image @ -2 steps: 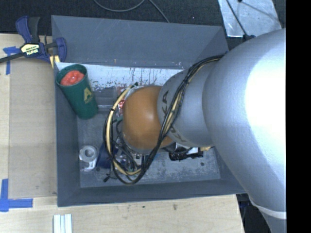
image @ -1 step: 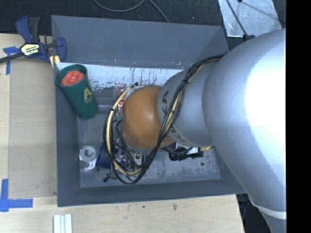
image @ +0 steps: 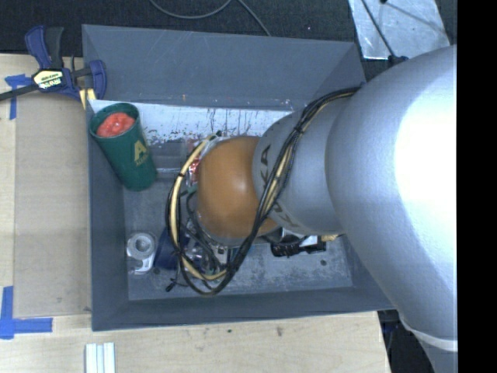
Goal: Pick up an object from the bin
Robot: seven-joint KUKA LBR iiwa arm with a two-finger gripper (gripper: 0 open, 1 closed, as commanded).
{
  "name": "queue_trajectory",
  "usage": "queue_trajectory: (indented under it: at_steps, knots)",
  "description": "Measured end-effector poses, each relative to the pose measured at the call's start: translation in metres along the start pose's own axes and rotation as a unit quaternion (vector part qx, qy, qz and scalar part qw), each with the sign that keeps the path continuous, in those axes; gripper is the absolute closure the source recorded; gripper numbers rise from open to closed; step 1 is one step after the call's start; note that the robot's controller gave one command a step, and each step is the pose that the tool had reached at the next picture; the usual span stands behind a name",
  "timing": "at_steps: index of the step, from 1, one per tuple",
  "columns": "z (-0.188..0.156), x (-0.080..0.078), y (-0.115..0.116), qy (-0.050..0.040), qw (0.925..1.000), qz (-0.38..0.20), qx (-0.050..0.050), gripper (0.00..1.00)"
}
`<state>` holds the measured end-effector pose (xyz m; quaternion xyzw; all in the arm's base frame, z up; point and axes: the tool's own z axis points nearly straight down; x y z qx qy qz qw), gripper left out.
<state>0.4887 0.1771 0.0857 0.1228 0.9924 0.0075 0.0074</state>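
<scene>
My gripper's dark body (image: 197,249) shows beneath the orange cover and its cables, low over the bin's front-left floor. Just left of it lies a small blue thing (image: 164,255), partly hidden by the cables. Beside that stands a small clear container with a silvery top (image: 140,247), near the bin's left wall. A green cup (image: 126,148) with something red inside leans in the back-left corner, well apart from the gripper. A black thing with a white label (image: 296,245) pokes out from under the arm on the right.
The big grey arm and its orange cover hide the bin's middle and right. Bare floor shows along the front wall and between the green cup and the clear container.
</scene>
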Motion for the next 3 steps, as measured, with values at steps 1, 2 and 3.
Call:
queue_trajectory:
  at_steps: [1,2,3]
  knots:
    - [-0.01,0.0,-0.002,-0.0007,1.0,0.001,0.001,1.0]
    - [-0.021,0.001,-0.003,0.0021,1.0,0.001,0.004,1.0]
    - [-0.037,0.001,-0.003,0.0029,1.0,0.001,0.004,1.0]
